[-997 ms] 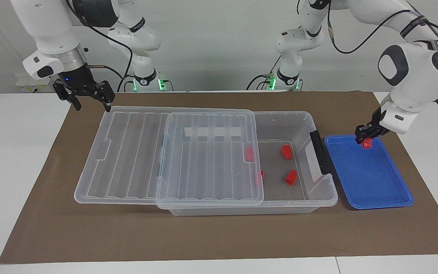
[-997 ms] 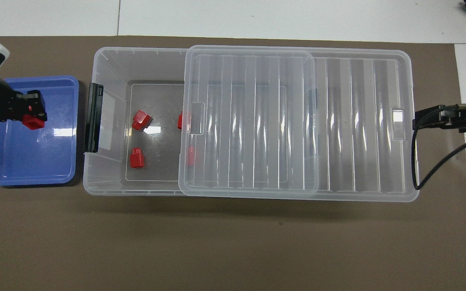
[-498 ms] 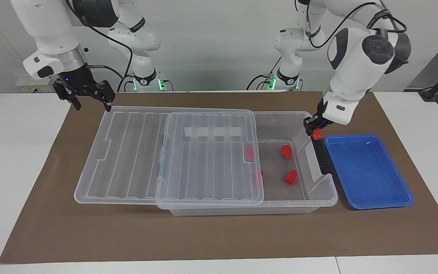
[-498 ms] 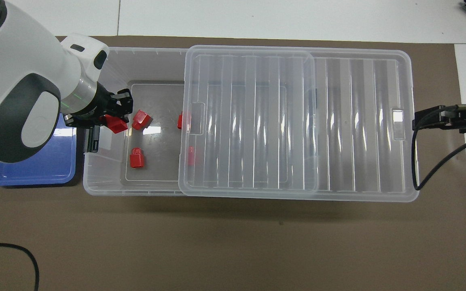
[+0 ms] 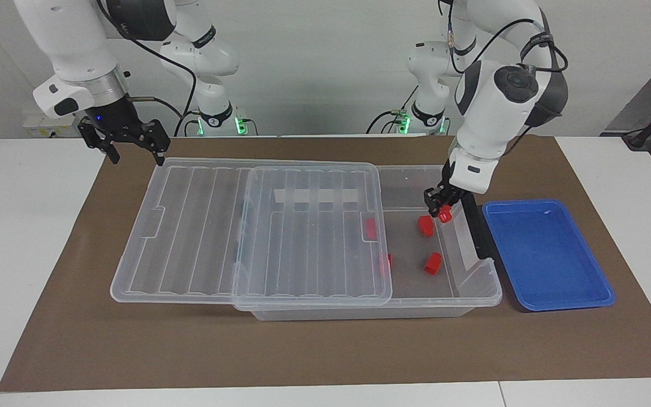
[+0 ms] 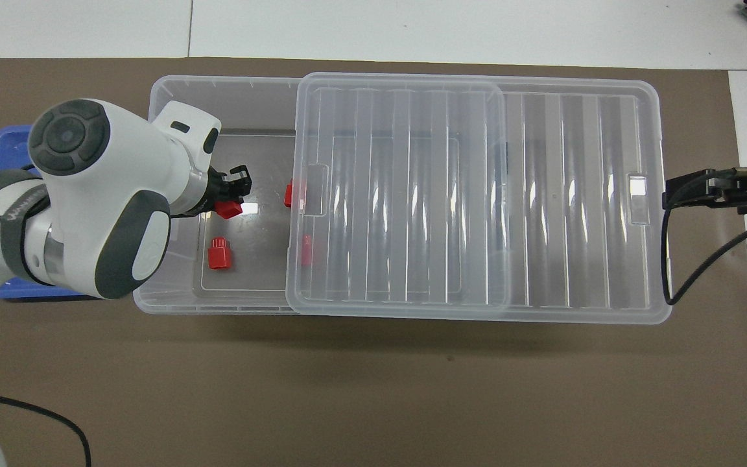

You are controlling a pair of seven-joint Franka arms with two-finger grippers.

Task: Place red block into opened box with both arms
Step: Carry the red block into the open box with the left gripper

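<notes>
Red block [image 5: 445, 214] pinched in left gripper [image 5: 437, 209] over the box's [image 5: 475, 282] uncovered end; right gripper [image 5: 131, 142] spread wide, holding nothing, waits at lid [image 5: 190, 226] corner.

A plain pale grey wall [image 5: 325, 68] is rising along the robots' end of a white tabletop [image 5: 26, 237]. A broad brown paper mat [image 5: 325, 350] is covering most of that tabletop. Even, soft light is falling across it, casting only faint shadows.
</notes>
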